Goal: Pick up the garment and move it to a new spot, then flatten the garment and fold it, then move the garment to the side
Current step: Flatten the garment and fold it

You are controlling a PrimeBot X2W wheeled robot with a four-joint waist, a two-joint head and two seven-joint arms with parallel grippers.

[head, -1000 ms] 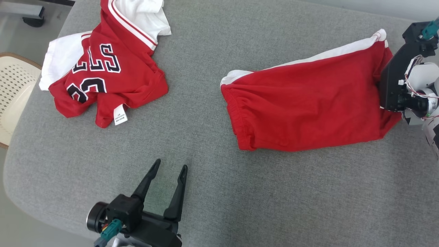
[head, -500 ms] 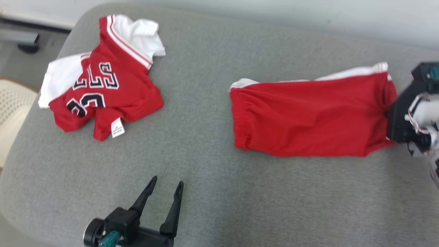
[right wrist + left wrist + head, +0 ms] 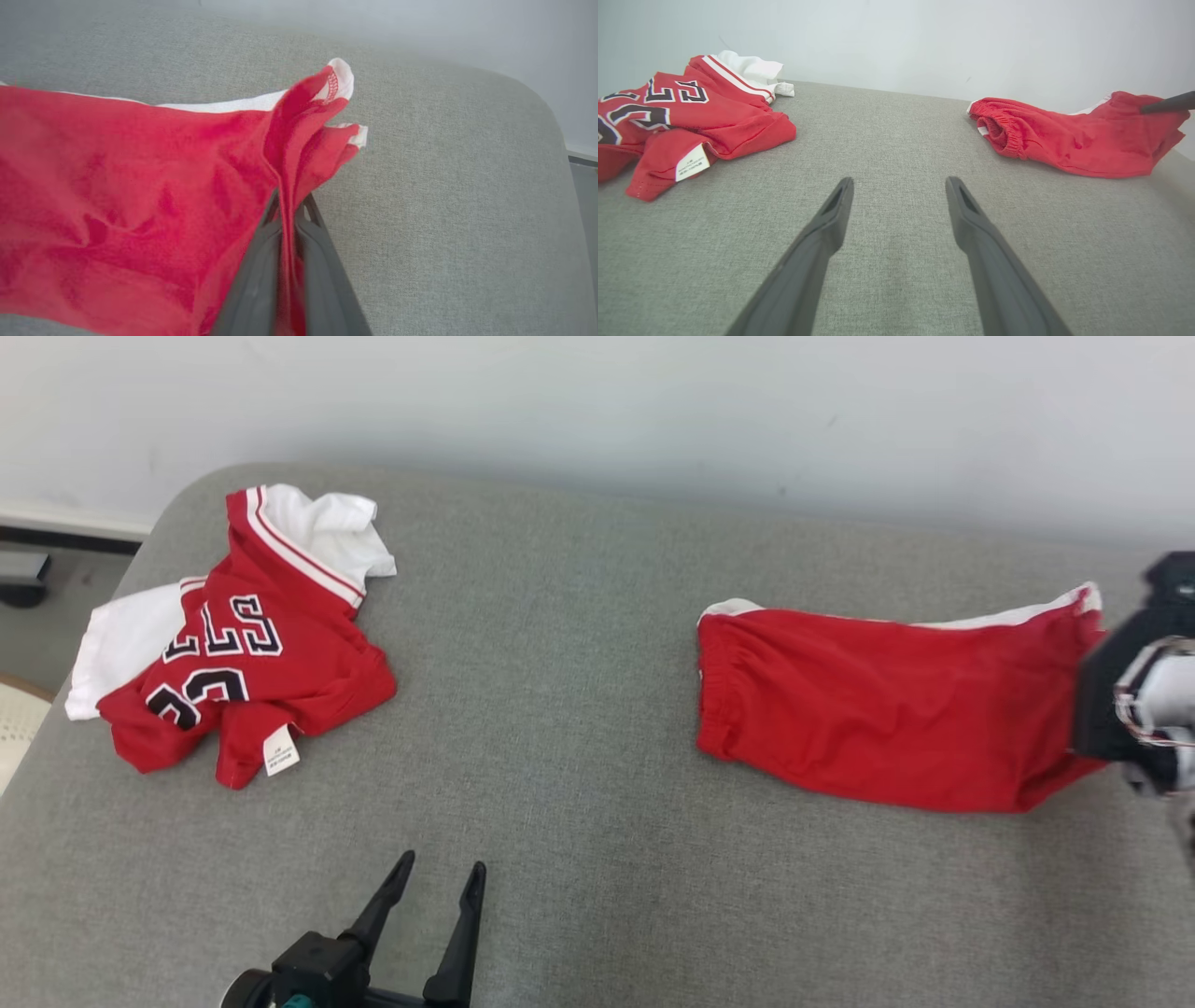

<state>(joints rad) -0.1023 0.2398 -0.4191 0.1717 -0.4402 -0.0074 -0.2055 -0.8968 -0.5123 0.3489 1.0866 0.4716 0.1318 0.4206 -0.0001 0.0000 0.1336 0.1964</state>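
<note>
So, near edge first: left gripper (image 3: 442, 861) sits low over the grey cushion (image 3: 579, 616), fingers spread wide with nothing between them and bare fabric beneath and ahead. It looks parked as the spare hand, within reach of the middle ground.

Mid-field, right side: red shorts (image 3: 887, 709) lie lengthwise, elastic waistband toward the centre, white stripe along the far edge. The leg-hem end is raised off the cushion; the rest lies on it. Right gripper (image 3: 289, 205) is pinched tight on that hem, cloth bunched between the fingers, two white-trimmed corners poking past the tips. Holding one end reads as a drag hold, so the garment trails and pulls straight rather than balling up. Judged step: relocating. Flattening and folding already begun.

Mid-field, left side: red and white jersey (image 3: 243, 663), crumpled, label showing, well apart from the shorts.

Room: a wide bare strip between the two garments looks the likeliest laying-out spot. Beyond the held hem the cushion rounds off at a corner, so there is little margin that way. Pale wall (image 3: 597, 411) stands behind the far edge, near the shorts. Free travel is toward the centre and the near side.
</note>
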